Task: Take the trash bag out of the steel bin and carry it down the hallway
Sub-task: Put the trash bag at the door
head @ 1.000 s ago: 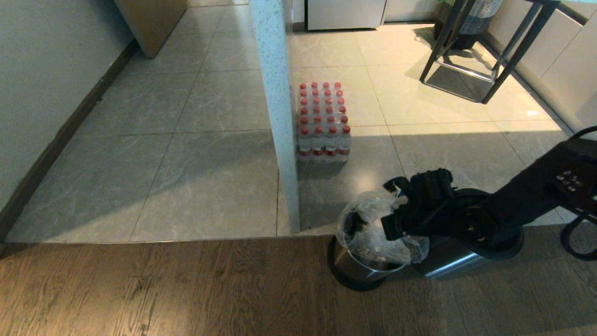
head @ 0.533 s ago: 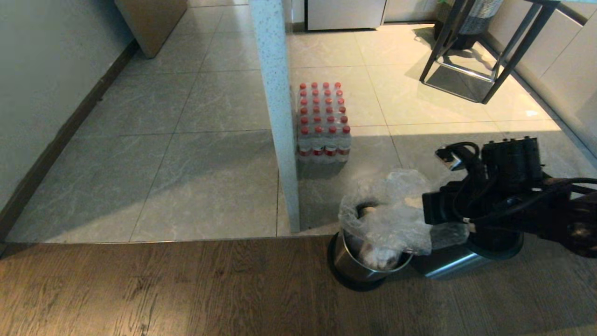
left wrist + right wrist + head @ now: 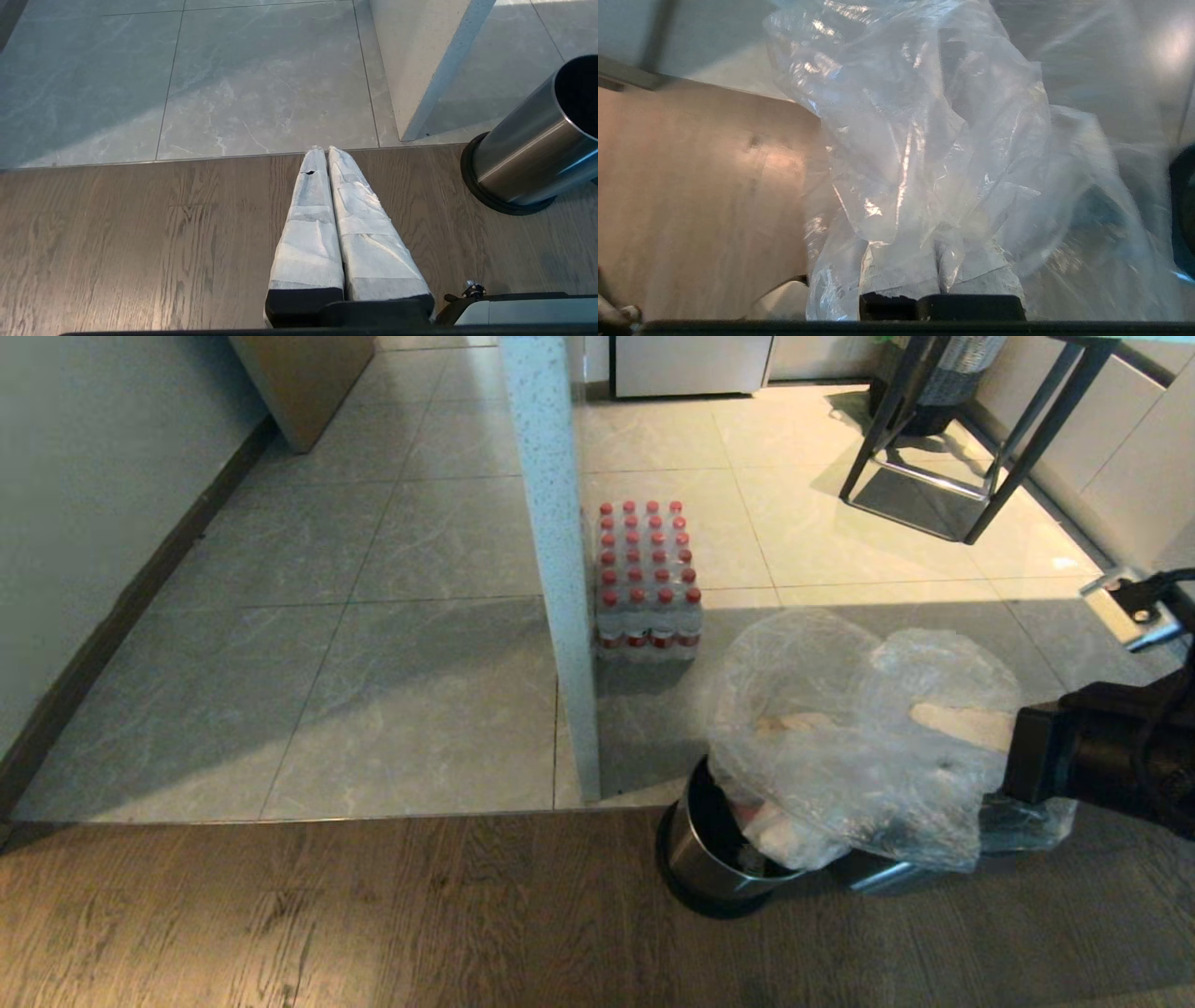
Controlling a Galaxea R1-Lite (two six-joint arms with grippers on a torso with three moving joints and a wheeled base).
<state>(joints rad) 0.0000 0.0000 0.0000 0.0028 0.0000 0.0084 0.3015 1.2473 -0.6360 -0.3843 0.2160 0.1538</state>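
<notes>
Trash bag point(image 3: 859, 747) hangs partway out of steel bin point(image 3: 709, 859), bottom w/ scraps still inside rim. Right gripper point(image 3: 941, 275) clamped tight on its thin plastic. Risk: film tears or snags on rim, tipping bin. Left gripper point(image 3: 325, 156) closed, empty.

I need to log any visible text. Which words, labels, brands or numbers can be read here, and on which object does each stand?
No text can be read.
Pack of red-capped bottles: red label bands, print too small to read.
Trash bag: nothing legible shows through the plastic.
Steel bin: bare, no marking.
</notes>
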